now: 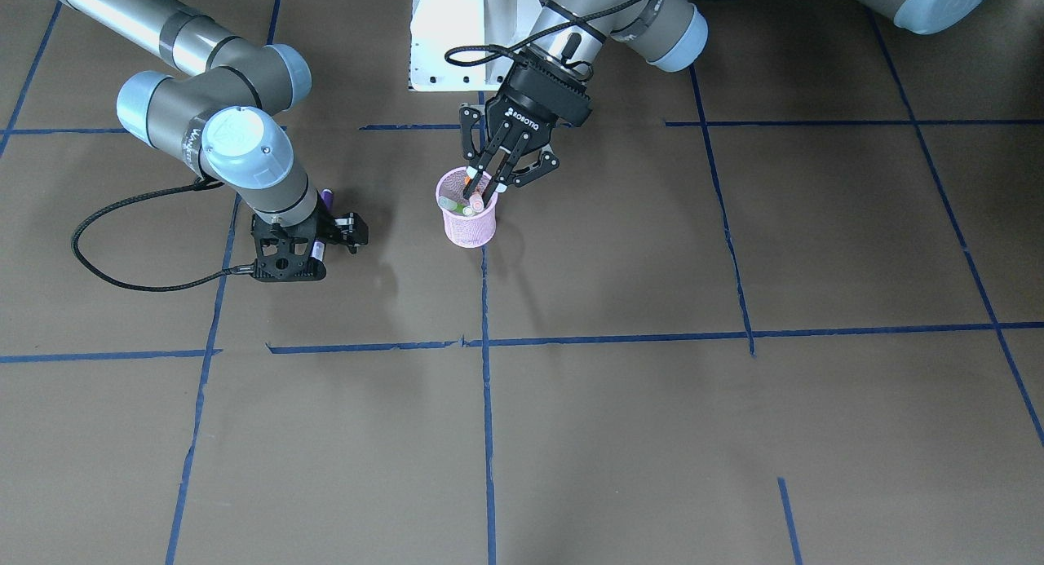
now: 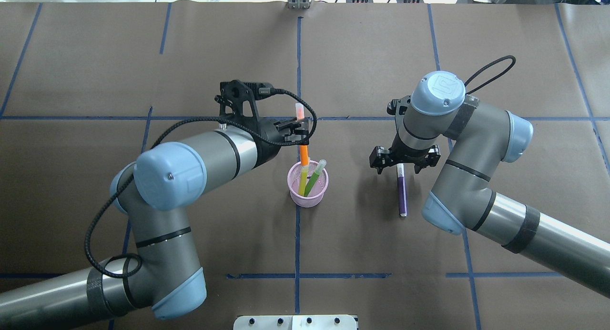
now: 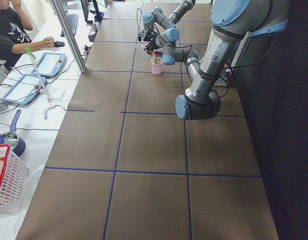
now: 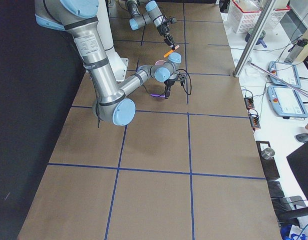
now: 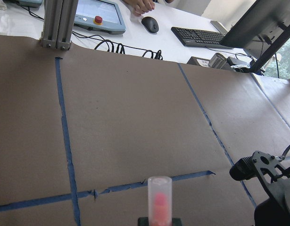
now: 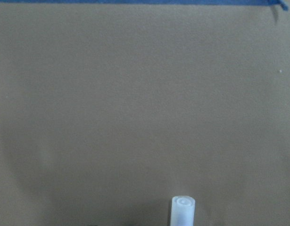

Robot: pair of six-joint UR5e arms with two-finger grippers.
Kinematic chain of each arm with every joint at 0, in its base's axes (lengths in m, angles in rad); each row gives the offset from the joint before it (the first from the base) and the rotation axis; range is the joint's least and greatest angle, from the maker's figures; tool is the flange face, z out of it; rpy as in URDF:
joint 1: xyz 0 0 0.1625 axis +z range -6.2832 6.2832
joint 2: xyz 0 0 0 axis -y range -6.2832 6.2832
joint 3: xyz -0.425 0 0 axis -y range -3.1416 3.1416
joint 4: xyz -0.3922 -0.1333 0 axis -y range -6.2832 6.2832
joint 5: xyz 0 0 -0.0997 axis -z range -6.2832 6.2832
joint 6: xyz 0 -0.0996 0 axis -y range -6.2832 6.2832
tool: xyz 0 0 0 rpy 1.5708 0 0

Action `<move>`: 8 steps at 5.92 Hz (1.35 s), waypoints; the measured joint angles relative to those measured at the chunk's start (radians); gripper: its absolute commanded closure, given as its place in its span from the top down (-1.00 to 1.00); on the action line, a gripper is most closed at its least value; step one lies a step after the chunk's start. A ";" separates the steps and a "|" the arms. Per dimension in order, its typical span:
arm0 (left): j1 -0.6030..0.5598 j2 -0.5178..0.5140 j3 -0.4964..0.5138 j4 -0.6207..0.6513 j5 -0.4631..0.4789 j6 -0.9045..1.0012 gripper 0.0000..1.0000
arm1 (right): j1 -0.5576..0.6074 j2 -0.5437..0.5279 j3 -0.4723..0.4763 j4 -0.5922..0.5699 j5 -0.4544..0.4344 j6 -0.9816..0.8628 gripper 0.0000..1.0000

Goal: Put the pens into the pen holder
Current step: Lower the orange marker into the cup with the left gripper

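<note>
Orange pen (image 2: 304, 155) held above pen holder (image 2: 310, 201).

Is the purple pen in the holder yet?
No, the purple pen lies flat on the table, apart from the pink pen holder and off to its side.

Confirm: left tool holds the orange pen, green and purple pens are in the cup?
Purple pen is wrong: the overhead view shows it lying on the table by the right tool, outside the cup. Left tool holds the orange pen; green pen is in the cup.
</note>
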 measured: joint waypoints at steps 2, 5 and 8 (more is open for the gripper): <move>0.032 0.017 0.026 -0.027 0.041 0.000 -1.00 | -0.001 0.001 0.000 0.000 0.000 0.002 1.00; 0.071 0.053 0.040 -0.044 0.045 0.000 -1.00 | -0.004 0.003 -0.002 0.000 -0.001 0.003 1.00; 0.103 0.052 0.041 -0.046 0.067 -0.001 -1.00 | -0.005 0.003 -0.004 0.000 -0.002 0.003 1.00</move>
